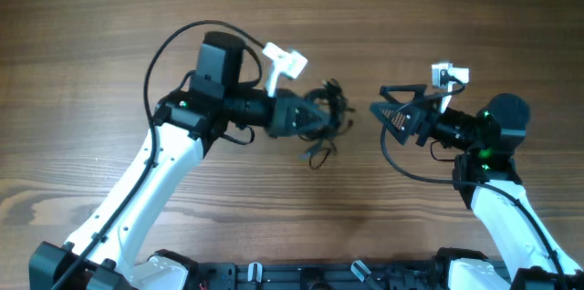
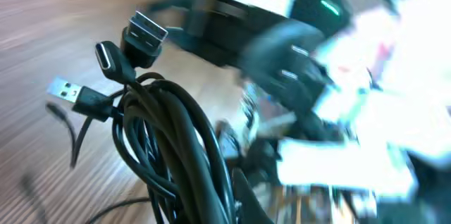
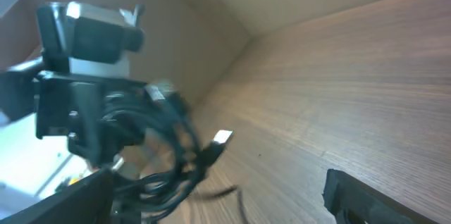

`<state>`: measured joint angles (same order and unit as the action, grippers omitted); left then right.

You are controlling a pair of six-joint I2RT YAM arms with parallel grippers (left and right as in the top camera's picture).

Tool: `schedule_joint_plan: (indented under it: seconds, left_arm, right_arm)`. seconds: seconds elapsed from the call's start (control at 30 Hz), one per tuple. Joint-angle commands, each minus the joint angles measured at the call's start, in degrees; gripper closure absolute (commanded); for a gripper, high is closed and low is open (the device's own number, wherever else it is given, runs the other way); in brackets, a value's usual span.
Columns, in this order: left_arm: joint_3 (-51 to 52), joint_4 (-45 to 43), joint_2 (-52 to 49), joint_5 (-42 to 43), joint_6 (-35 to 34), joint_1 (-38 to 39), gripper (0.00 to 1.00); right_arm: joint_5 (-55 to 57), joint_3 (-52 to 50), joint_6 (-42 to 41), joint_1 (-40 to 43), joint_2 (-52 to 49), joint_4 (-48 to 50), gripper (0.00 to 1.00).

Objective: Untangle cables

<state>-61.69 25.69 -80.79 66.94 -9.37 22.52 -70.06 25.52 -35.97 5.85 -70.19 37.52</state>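
Clamping the cables [image 1: 328, 108], left fingers [image 1: 310, 119] face the right fingers [image 1: 383, 110], spread apart nearby.

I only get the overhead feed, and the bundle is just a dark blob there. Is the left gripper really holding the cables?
Observer: Yes. The left wrist view shows the cables bunched thickly and running into the left gripper, which is shut on them.
Operator: Any plug ends free?
Observer: Three poke out of the bunch: a silver USB plug, a wider USB plug and a small oval plug.
Operator: And the right gripper?
Observer: The right wrist view shows the right gripper open and empty, with the bunch ahead of it and one bright plug end pointing its way.
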Motion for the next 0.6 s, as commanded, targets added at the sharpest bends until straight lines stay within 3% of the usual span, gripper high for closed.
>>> schedule_joint_plan:
  seconds: [0.0, 0.1, 0.23, 0.3, 0.43, 0.57]
  left_arm:
    - [-0.2, -0.1, 0.2, 12.7, 10.7, 2.2, 0.96]
    - [-0.2, -0.2, 0.2, 13.7, 10.7, 4.3, 0.96]
    - [-0.2, -0.5, 0.2, 13.5, 10.6, 8.0, 0.96]
    - [-0.2, -0.9, 0.2, 12.0, 10.6, 8.9, 0.96]
    - [-0.2, -0.9, 0.2, 9.0, 10.4, 8.5, 0.96]
    - [-0.2, -0.8, 0.2, 9.0, 10.4, 6.7, 0.96]
  right_arm:
    - [-6.9, 0.2, 6.5, 0.2, 0.0, 0.4, 0.08]
    - [-11.1, 0.2, 6.5, 0.2, 0.0, 0.4, 0.12]
    - [-18.5, 0.2, 6.5, 0.1, 0.0, 0.4, 0.3]
    - [-20.1, 0.2, 6.4, 0.1, 0.0, 0.4, 0.33]
    - [-21.5, 0.2, 6.4, -1.3, 0.0, 0.4, 0.32]
    - [-22.6, 0.2, 6.4, -1.5, 0.0, 0.4, 0.23]
